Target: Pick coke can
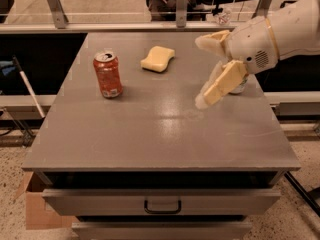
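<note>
The coke can (108,75), red-orange with a silver top, stands upright on the left part of the grey table (150,134). My gripper (201,72) hangs above the right half of the table, well to the right of the can and apart from it. Its two pale yellow fingers (222,83) are spread open and hold nothing. The white arm reaches in from the upper right.
A yellow sponge (157,58) lies at the back centre of the table. A silver-white can (241,87) is mostly hidden behind my gripper near the right edge. A drawer with a handle (162,205) sits below the tabletop. A cardboard box (35,211) stands on the floor at left.
</note>
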You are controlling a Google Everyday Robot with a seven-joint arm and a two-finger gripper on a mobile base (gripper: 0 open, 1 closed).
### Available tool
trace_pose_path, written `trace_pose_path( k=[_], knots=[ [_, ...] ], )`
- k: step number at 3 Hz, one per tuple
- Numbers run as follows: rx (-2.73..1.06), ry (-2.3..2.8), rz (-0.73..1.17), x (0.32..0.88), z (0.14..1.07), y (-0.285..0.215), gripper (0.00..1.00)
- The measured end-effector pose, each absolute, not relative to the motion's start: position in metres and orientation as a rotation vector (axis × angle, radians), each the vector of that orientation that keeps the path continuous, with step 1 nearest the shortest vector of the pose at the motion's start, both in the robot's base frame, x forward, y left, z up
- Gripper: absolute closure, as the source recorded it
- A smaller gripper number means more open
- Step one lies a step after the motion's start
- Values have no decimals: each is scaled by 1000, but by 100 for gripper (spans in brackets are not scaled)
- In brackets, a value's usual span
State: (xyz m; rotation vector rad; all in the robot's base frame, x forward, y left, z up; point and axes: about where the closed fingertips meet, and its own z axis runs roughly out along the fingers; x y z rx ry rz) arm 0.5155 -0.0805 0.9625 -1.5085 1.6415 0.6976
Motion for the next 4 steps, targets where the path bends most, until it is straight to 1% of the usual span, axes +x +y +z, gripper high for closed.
trace_pose_path(
  k=[1,2,3,4],
  knots=[
    [-1434,1668,752,520,946,-31,0],
    [-1430,1649,727,548,936,25,0],
    [-1452,1633,720,550,940,33,0],
    [-1423,1590,671,556,937,39,0]
  ],
)
